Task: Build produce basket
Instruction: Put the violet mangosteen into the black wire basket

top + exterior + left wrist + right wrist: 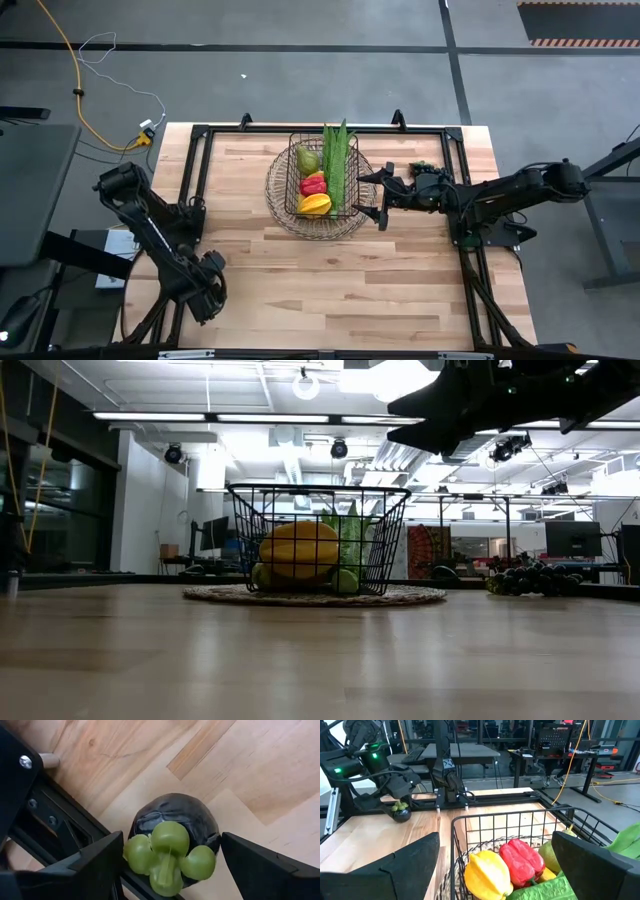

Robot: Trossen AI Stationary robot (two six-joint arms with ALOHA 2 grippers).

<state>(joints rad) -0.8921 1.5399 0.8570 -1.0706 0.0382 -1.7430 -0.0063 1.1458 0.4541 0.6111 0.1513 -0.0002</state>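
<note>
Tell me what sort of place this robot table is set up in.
Most likely an open-plan lab or workshop. Past the wire basket the low view shows exposed ceiling ducts, strip lights and a desk monitor; the right wrist view shows more desks and trailing yellow cables.

The wooden table (330, 290) is made of light planks. A black metal frame (200, 160) runs along its edges. A round woven mat (285, 220) lies flat on the table near the middle. A yellow cable (75, 90) snakes across the grey floor (250, 80) past the table's far left corner, and a thin white wire (110, 45) curls near it. A dark strip (300, 47) runs across the floor. From table height, the room behind shows long ceiling lights (200, 417) and dark screens (575, 538) on desks. In the right wrist view, more desks (470, 750) stand across the room, with another yellow cable (580, 755) hanging down.
</note>
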